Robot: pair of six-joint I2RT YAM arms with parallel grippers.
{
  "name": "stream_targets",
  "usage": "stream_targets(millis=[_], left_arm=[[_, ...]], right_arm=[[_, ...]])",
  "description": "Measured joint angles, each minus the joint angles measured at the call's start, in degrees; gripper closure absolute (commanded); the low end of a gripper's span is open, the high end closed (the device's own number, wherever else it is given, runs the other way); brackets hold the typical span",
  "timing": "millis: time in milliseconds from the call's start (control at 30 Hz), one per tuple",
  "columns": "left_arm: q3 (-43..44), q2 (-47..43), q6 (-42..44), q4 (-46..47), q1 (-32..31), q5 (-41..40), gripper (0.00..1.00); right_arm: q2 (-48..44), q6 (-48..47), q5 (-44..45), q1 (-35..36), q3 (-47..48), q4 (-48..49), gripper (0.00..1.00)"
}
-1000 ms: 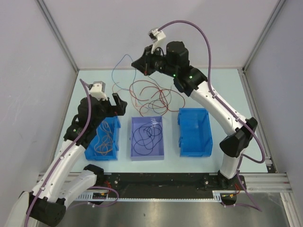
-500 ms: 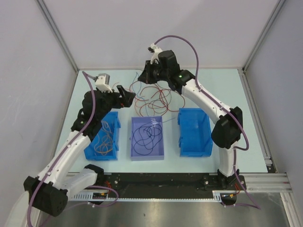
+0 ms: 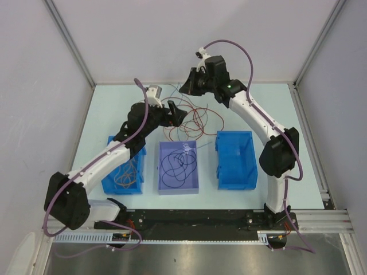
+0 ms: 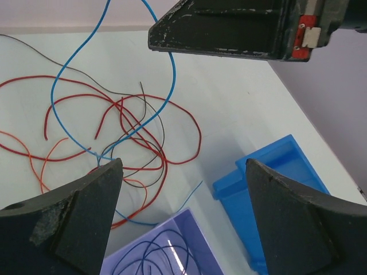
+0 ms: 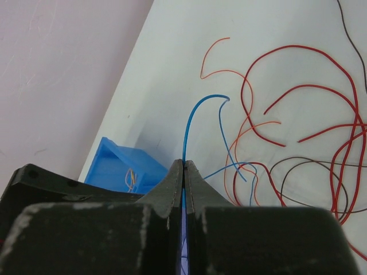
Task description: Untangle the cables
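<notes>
Pale table (image 3: 275,103), grey walls on three sides. Landmark: the middle bin (image 3: 178,189), lavender, with dark wires coiled inside. To its left the left bin (image 3: 123,188), blue, holds orange-tan wires. To its right the right bin (image 3: 236,183), blue, shows nothing inside. Sorting by colour seems the plan.

Just beyond the middle bin, on the table, lies the tangle (image 3: 192,117): red, orange and brown loops crossing one another.

Above and beyond the middle bin hangs the right gripper (image 5: 183,169), fingers clenched on one blue wire (image 5: 184,140), held high but its lower part still lies in the tangle.

Beyond the middle bin's far edge, over the tangle, hovers the left gripper (image 4: 183,172), fingers spread wide, grasping nothing. It is likely placed to pin or pick whatever strands the blue wire drags.
</notes>
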Motion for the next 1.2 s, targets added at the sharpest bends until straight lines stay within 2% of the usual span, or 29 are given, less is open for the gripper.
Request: stream_targets(millis=[233, 433, 567, 867, 1000, 1200], left_arm=[[5.03, 6.69, 3.91, 1.33, -1.46, -2.27, 0.08], [6.78, 9.73, 6.93, 2.29, -1.66, -3.26, 0.2], [7.61, 13.11, 7.48, 2.97, -1.66, -2.99, 0.23], [2.95, 13.68, 7.37, 5.53, -3.82, -3.1, 0.43], [0.59, 13.16, 7.21, 5.53, -5.07, -3.26, 0.65], [-0.46, 11.28, 7.13, 5.53, -5.6, -4.52, 0.76]], right_arm=[[-1.55, 1.05, -1.92, -1.18, -0.63, -0.04, 1.0], [-4.2, 2.21, -3.54, -1.84, -2.45, 0.35, 1.0], [-4.59, 3.06, -4.57, -2.21, -2.73, 0.7, 1.0], [-6.29, 4.31, -5.88, -4.28, -5.79, 1.11, 1.0], [-7.15, 4.35, -6.01, -5.46, -6.32, 1.62, 1.0], [-7.93, 4.76, -6.36, -6.58, -6.58, 2.25, 1.0]])
